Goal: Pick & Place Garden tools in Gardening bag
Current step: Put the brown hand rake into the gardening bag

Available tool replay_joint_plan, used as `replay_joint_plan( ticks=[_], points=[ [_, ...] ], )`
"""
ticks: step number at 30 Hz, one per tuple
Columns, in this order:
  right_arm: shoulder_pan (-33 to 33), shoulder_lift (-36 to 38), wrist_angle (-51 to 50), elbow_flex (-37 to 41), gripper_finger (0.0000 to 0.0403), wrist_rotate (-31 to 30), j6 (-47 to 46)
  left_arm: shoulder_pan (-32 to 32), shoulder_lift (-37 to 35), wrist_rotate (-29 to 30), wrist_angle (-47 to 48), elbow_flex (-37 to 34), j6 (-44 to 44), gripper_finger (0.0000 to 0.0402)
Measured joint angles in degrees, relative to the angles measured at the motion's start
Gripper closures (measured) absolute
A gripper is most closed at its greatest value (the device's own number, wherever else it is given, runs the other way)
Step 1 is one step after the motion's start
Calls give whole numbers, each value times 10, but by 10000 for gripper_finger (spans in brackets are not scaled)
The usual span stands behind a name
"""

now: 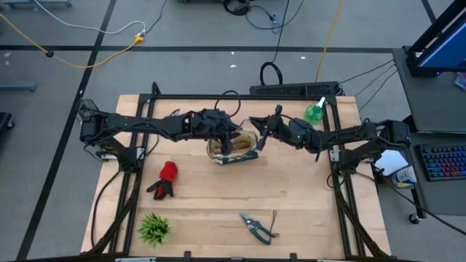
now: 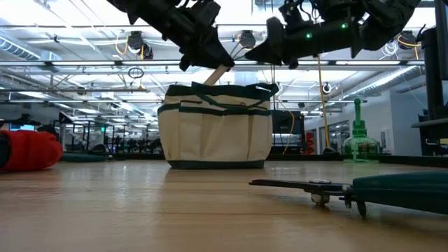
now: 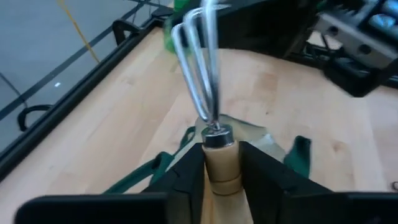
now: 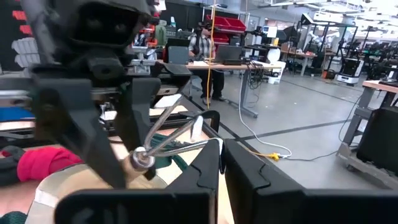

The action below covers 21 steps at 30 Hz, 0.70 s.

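We start at the gardening bag [image 1: 233,145], sitting near the table's centre, a touch toward twelve o'clock, mouth open to the ceiling. Right above it is the tool of the moment: a wooden-handled fork [image 3: 208,93], steel tines pointing up and away, its pale handle clamped between the left gripper [image 3: 221,168] fingers just below the metal collar. In the low view the handle end slants down into the bag's mouth, but we judge this the handover from right gripper to left, with the release not yet made.

At the bag's three o'clock rim we have the right gripper [image 1: 261,142], fingers pressed together; it seems to pinch the fork's steel tines above the bag, though we cannot see that grip clearly.

How do we do the lowering-in well? We keep the handle centred over the opening, sink it deep enough that the fork cannot tip back out, and only then part the left fingers. We lift straight up afterwards so the looped handles do not snag the tines.

Further out, plenty is waiting: the red-and-black glove [image 1: 164,179] at eight o'clock from the bag, the pruners [image 1: 256,226] down at five o'clock near the table's edge, and the green spray bottle [image 1: 314,111] at two o'clock. The spiky green plant [image 1: 153,228] at seven o'clock stays put, we reckon.
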<state>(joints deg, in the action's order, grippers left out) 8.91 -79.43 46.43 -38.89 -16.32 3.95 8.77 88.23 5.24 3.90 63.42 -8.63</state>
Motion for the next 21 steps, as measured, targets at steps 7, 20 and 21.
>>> replay_joint_plan(
  ticks=[7,20,21],
  points=[
    [0,0,-5,0,397,4,-1,8,0,6,16,0,1,331],
    [-1,0,-148,0,301,51,-31,9,0,11,95,0,-4,331],
    [-1,0,-160,0,293,50,-35,9,0,10,105,0,-3,331]
  ],
)
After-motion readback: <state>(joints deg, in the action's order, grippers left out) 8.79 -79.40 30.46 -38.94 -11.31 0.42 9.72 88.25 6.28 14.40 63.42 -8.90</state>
